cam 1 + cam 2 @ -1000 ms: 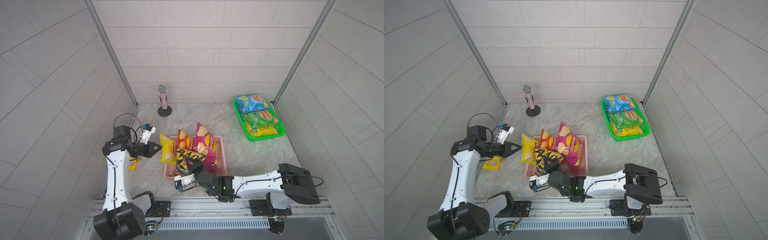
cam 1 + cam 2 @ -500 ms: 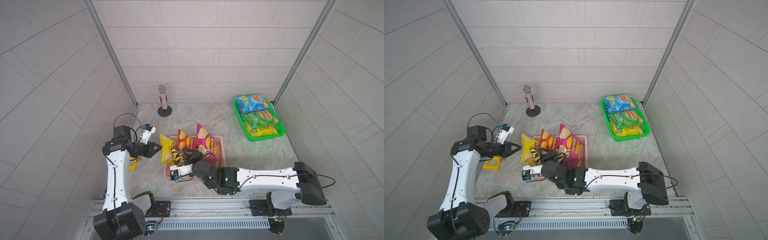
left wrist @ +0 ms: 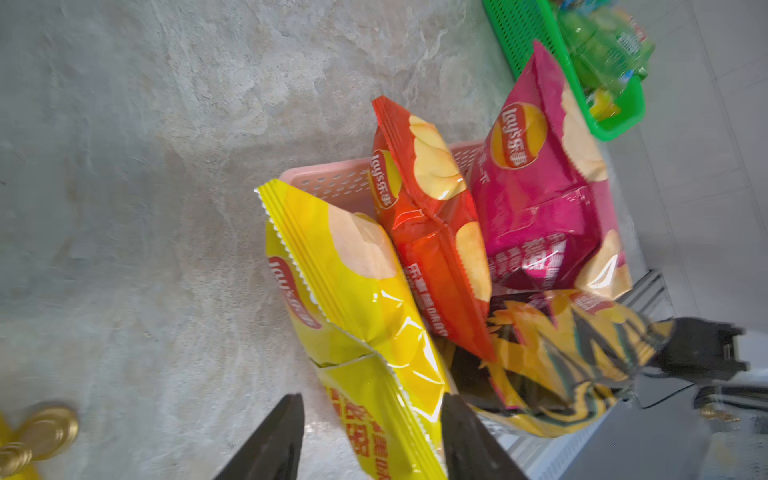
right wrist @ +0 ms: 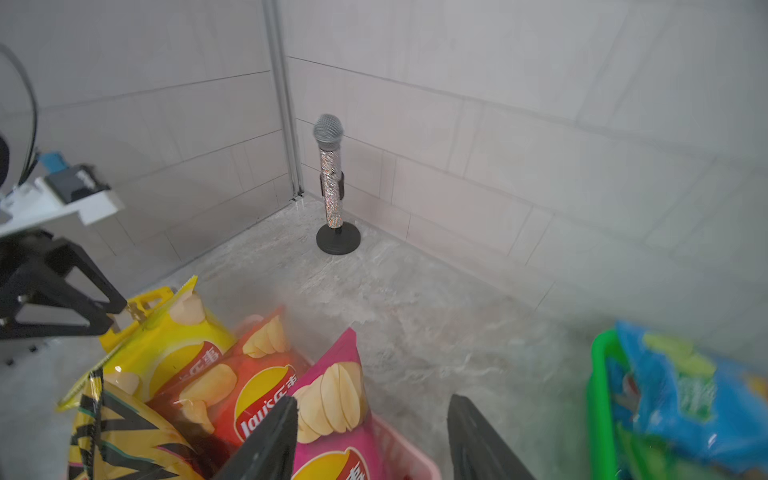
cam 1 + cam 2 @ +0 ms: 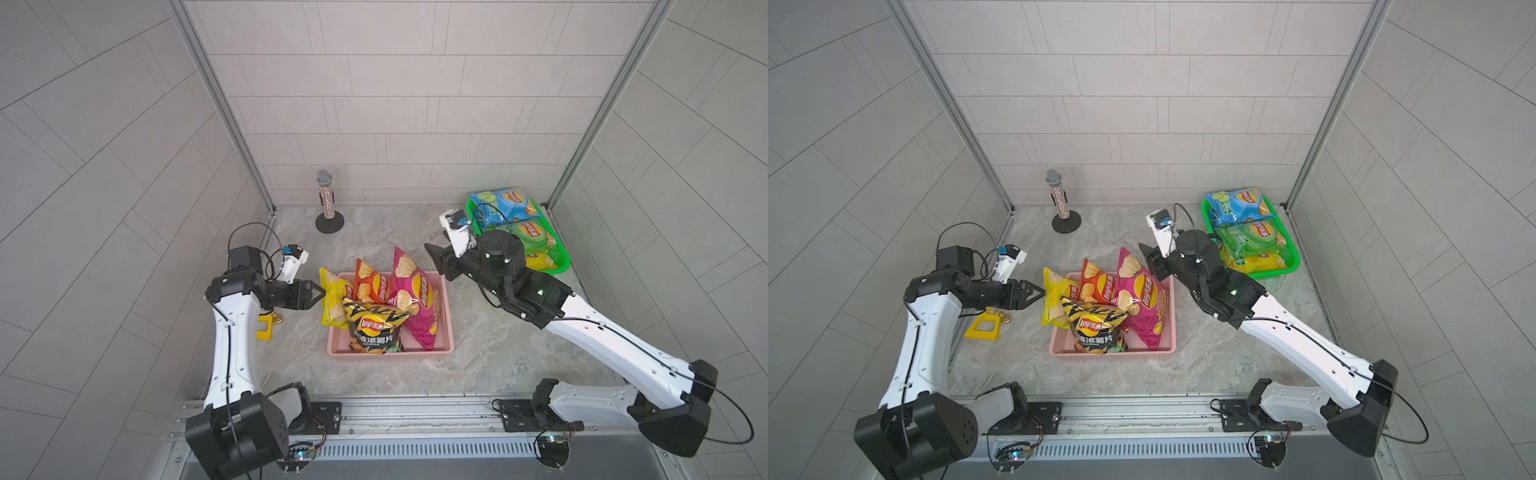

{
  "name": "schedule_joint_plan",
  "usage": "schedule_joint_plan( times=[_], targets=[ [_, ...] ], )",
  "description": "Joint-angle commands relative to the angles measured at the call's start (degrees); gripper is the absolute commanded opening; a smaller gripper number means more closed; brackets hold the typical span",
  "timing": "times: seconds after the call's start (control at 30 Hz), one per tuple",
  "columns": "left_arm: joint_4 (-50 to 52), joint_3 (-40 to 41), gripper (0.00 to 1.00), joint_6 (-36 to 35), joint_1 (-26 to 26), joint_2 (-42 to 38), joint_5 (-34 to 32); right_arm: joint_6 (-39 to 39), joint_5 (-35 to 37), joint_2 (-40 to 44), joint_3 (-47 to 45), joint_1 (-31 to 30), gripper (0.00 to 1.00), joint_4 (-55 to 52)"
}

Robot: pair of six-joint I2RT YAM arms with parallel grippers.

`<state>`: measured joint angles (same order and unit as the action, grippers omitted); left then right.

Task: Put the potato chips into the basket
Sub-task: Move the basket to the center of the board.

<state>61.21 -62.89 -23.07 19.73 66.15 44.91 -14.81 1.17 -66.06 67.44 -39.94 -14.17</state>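
Note:
A pink basket [image 5: 445, 316] [image 5: 1169, 316] holds upright potato chips: a red bag [image 5: 372, 286], a magenta bag [image 5: 416, 297] and a black bag [image 5: 374, 329] in front. A yellow bag [image 5: 332, 300] [image 3: 353, 291] leans at the basket's left rim. My left gripper [image 5: 320, 292] [image 3: 372, 402] is open, with the yellow bag's crimped edge between its spread fingers. My right gripper [image 5: 436, 262] [image 4: 372, 401] hangs open and empty above the basket's far right corner, beside the magenta bag [image 4: 332, 415]. More chip bags, blue [image 5: 505, 203], green [image 5: 534, 235] and yellow [image 5: 540, 262], lie in a green tray.
The green tray [image 5: 559, 266] sits at the back right against the wall. A glittery microphone [image 5: 326, 201] stands on a black base at the back left. A yellow object with gold coins [image 5: 985, 326] lies on the floor under my left arm.
My right arm let go of the black bag in the basket's front and swung up and right to the basket's far right. My left gripper opened on the yellow bag's edge.

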Motion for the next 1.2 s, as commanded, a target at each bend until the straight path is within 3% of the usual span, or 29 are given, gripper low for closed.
schedule_joint_plan(
  times=[0.0, 0.1, 0.4, 0.57, 0.83, 0.93, 1.03, 1.17],
  targets=[
    [-3.07, -2.72, 0.76, 3.71, 0.28, 0.73, -5.86, -24.84, -11.75, 3.05, -7.31, 4.95, 0.61, -5.42],
    [-6.24, -0.41, 1.00, 6.33, 0.64, -0.56, -7.79, -27.03, -12.16, 5.23, -14.83, 5.55, 0.61, -5.17],
    [-13.02, 5.63, 1.00, 10.43, 1.99, -3.51, -14.25, -29.11, -11.49, 12.97, -31.35, 5.55, 0.53, -3.69],
    [-13.29, 6.02, 1.00, 11.02, 1.98, -2.94, -13.82, -30.20, -15.75, 9.00, -35.16, 5.42, 0.49, 2.00],
    [-12.26, 6.17, 1.00, 9.93, 1.99, -3.25, -11.15, -28.04, -17.78, -1.93, -33.32, 5.09, 0.47, 6.27],
    [-12.17, 6.31, 1.00, 9.52, 2.02, -3.53, -10.20, -28.21, -16.38, -4.21, -32.97, 5.09, 0.39, 7.67],
    [-11.85, 6.19, 1.00, 9.44, 2.03, -3.58, -10.01, -28.76, -13.51, -5.27, -32.06, 5.28, 0.16, 7.78],
    [-11.81, 6.03, 1.00, 9.36, 1.98, -3.94, -10.14, -28.31, -10.95, -5.77, -29.95, 7.05, 0.04, 7.05]
  ],
)
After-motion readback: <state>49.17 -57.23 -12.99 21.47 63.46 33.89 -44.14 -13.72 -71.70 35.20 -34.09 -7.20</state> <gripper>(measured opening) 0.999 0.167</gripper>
